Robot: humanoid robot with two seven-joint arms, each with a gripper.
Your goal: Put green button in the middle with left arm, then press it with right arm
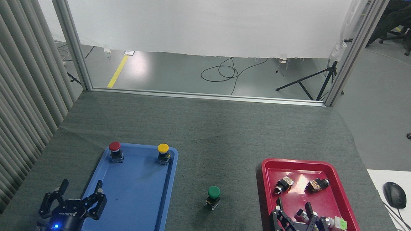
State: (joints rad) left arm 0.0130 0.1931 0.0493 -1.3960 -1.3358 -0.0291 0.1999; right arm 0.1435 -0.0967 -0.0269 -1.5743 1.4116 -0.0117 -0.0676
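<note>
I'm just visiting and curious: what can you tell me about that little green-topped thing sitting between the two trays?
The green button is a small push button with a round, dark-green mushroom cap on a short black squarish base with yellowish marks. It stands upright on the dark grey mat, apart from both trays, with neither gripper touching it.
</note>
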